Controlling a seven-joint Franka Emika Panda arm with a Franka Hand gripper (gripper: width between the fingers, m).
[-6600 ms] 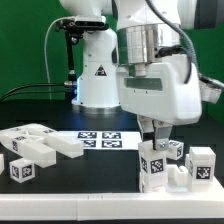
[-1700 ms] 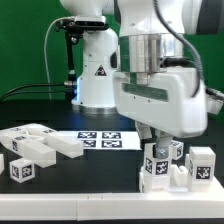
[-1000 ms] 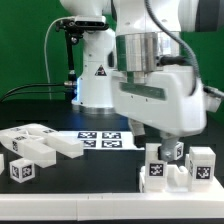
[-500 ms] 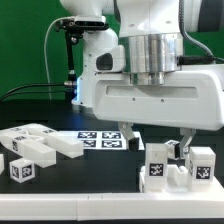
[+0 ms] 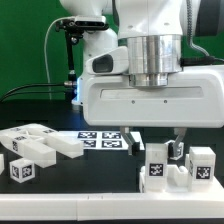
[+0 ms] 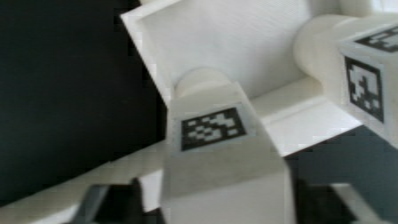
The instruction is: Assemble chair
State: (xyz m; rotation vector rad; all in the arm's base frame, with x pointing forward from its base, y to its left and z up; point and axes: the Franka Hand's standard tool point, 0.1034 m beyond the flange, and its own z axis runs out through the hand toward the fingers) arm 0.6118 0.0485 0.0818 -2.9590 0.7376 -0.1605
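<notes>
Chair blocks [image 5: 158, 172] stand at the exterior view's lower right, gripper [image 5: 158, 146] spread wide astride one, seemingly to grasp it.

Marker board [image 5: 101, 141] (tags up), black table [image 5: 80, 188] — green backdrop [image 5: 25, 40]

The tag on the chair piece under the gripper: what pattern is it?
The tag is a black-and-white checkered marker; wrist view shows it best.

Low frontal exterior, wrist close on chair [image 6: 224, 172]
</notes>
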